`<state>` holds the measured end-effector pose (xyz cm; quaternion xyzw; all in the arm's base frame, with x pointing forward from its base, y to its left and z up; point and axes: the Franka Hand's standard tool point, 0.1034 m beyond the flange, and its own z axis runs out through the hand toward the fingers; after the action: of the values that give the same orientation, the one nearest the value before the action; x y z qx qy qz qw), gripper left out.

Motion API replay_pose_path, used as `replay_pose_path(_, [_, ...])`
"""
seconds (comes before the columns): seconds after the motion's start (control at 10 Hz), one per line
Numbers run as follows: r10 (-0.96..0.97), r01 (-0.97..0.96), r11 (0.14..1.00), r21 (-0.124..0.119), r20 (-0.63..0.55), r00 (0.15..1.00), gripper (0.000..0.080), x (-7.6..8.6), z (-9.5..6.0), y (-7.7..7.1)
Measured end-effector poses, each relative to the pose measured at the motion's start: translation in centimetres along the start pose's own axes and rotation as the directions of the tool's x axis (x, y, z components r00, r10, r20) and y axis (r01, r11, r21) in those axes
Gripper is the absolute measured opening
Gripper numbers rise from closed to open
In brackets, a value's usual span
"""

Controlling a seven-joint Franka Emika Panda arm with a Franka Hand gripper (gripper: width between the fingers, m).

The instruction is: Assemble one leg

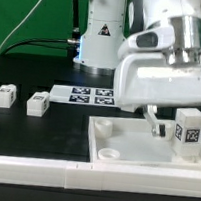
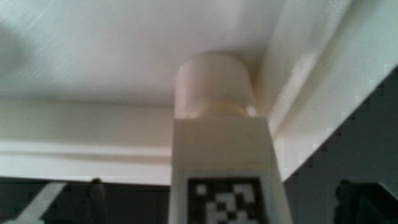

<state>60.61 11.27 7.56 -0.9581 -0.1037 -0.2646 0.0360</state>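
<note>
Evidently at the seating step: the leg (image 1: 190, 126) upright on the panel (image 1: 123, 149), at the near corner toward the exterior view's right, marker face turned to that camera. Seen in the wrist view as a long white post, rounded end down against the panel floor, close beside the raised rim. Cannot tell whether fully home in a socket or only resting there.

Gripper (image 2: 221, 208) poised at a slant over that leg, straddling the marked top end. Judged to be spread wide rather than clamped: dark blurred fingers (image 2: 68, 205) on either side, with gaps between them and the white flanks. Too soft a picture for full certainty.

Next, most likely: close squarely on the top end, keep the post vertical, then press down and twist to lock. Calls for care against tilting the post and against dragging the panel across the table (image 1: 45, 133).

Counted in the exterior view:
- Four legs in all. One on the panel, one loose leg (image 1: 4, 95) far toward the exterior view's left, a second loose leg (image 1: 38, 103) near it, and a third cut off at that view's left edge, all lying on the table well apart from the panel.
- One panel, with two open round sockets (image 1: 110, 150) showing along its left side.
- One marker board (image 1: 89, 95), flat on the table, beyond the panel.
- One long white rail (image 1: 41, 168) along the near edge.
- One gripper.
</note>
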Motion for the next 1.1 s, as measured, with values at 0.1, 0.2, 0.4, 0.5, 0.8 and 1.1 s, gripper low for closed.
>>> replay_pose_path(0.1, [-0.002, 0.002, 1.000, 0.001, 0.003, 1.000, 0.0649, 0.4, -0.6, 0.0])
replay_pose_path(0.2, [-0.002, 0.002, 1.000, 0.007, 0.032, 0.999, 0.0649, 0.2, -0.4, -0.1])
replay_pose_path(0.4, [-0.002, 0.001, 1.000, 0.009, 0.049, 0.999, 0.0649, -0.1, -0.2, -0.1])
replay_pose_path(0.5, [-0.001, -0.004, 1.000, 0.027, 0.153, 0.988, 0.0649, -0.4, -0.1, -0.2])
replay_pose_path(0.8, [0.003, -0.033, 0.997, 0.067, 0.407, 0.913, 0.0649, 0.2, -0.2, -0.7])
replay_pose_path(1.1, [-0.009, -0.045, 0.995, 0.090, 0.525, 0.851, 0.0649, 0.7, 0.1, -0.5])
